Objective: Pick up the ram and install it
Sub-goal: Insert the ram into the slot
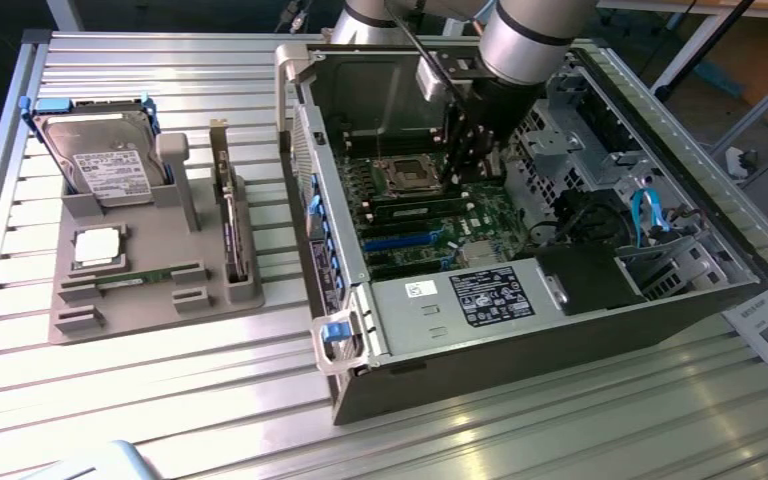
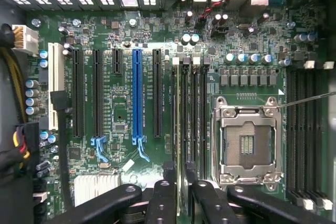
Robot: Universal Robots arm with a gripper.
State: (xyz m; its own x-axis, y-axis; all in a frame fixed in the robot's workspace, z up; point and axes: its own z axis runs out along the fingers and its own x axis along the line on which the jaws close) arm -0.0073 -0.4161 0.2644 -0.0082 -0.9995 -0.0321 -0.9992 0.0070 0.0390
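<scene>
From the exterior view, a grey moulded plastic holder (image 1: 157, 312) lies on the ribbed metal table (image 1: 197, 400) at the exterior view's left. A silver hard drive with a white label (image 1: 107, 165) stands propped at its far end, and a square silver processor chip (image 1: 97, 247) lies flat below it. Just in front of that chip sits a ram (image 1: 133, 278) module – a thin green circuit-board stick, resting in a slot of the holder. A dark expansion card (image 1: 231, 225) stands on edge along the holder's side. Well apart from all this, the open dark-grey computer case (image 1: 518, 350) lies on its side. The grey robot arm (image 1: 531, 40) reaches down into it, and its black gripper (image 1: 471, 165) hangs over the green board beside the metal processor socket (image 1: 404, 175).

From the wrist view, the green motherboard (image 2: 121, 103) spreads out below the gripper (image 2: 181, 179). Its black fingers (image 2: 165, 192) are closed on another thin green ram stick, seen edge-on – the long black memory slots (image 2: 189, 108) show beside it. A blue card slot (image 2: 137, 95) runs to one side of these, and the silver-framed socket (image 2: 247, 142) lies to the other.
</scene>
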